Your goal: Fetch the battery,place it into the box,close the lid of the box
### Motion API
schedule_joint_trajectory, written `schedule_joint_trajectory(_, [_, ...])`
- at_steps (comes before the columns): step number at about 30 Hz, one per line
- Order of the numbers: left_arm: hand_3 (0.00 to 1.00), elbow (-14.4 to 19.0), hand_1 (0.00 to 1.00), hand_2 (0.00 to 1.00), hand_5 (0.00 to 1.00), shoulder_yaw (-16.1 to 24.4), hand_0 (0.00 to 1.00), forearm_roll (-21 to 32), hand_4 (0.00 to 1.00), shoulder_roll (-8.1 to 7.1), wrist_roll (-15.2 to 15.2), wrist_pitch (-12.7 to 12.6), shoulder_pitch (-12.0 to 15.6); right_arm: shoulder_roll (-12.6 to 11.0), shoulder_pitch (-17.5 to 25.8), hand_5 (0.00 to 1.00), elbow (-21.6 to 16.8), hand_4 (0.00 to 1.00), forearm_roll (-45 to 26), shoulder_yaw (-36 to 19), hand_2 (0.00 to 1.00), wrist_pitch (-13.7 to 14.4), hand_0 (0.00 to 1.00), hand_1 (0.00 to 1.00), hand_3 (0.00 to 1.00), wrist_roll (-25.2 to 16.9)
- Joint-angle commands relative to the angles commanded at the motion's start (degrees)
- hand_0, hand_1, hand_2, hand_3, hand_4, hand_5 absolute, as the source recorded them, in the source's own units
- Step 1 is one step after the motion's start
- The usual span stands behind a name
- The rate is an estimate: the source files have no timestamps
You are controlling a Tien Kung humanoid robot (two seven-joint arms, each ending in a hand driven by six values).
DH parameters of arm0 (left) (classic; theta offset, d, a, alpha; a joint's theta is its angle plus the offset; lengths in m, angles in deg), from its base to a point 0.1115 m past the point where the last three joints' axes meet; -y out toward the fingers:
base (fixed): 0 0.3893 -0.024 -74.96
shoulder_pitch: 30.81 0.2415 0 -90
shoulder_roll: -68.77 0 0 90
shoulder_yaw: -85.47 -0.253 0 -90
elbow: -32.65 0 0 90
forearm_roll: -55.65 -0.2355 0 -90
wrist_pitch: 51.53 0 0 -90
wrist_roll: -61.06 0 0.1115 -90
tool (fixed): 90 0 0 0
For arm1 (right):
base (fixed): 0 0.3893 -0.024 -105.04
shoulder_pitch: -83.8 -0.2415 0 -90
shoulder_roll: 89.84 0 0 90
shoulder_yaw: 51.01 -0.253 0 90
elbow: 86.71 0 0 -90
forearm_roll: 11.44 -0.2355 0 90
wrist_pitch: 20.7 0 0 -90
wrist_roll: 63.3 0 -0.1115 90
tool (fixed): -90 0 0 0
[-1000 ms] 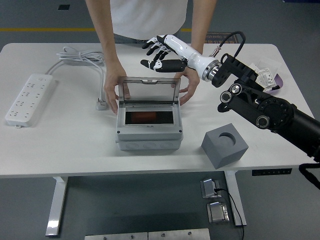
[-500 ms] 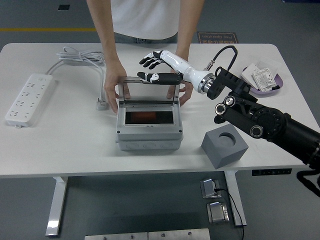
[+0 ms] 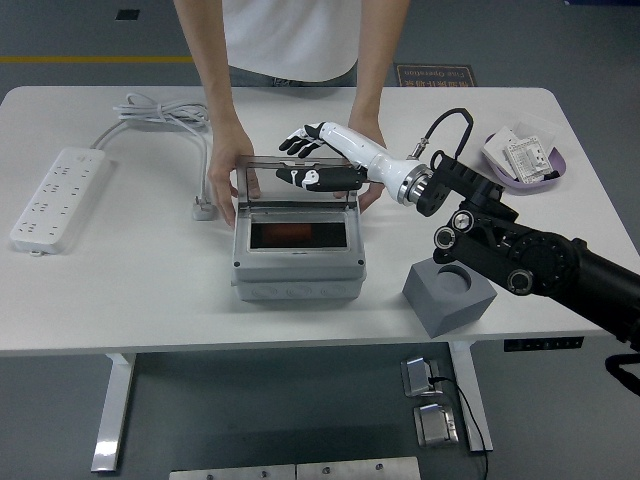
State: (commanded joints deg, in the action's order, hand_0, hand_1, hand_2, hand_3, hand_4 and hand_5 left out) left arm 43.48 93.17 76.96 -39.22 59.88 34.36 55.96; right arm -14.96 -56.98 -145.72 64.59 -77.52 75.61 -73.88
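White table (image 3: 120, 290); grey box (image 3: 297, 255) mid-table, steadied by a person's hands (image 3: 226, 190), battery (image 3: 290, 234) already inside. Right hand (image 3: 312, 160), fingers spread and empty, sits at the raised lid (image 3: 298, 180); lid-closing step, next bring it toward the camera and down.

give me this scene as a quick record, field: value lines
box: grey box mid-table, something red inside
lid: clear lid raised, not shut
right hand: right hand open, at the lid's top edge
left hand: not in view
person: hands steady the box on both sides
other items: power strip left, grey block right, tray far right
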Motion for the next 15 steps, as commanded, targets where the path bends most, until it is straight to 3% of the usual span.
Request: schedule_joint_trajectory(15, [0.636, 0.4, 0.708, 0.651, 0.123, 7.3, 0.638, -6.4, 0.716, -0.30, -0.1, -0.4, 0.6, -5.3, 3.3, 0.674, -11.8, 0.815, 3.6, 1.7, 0.731, 0.6, 0.832, 0.698, 0.753, 3.6])
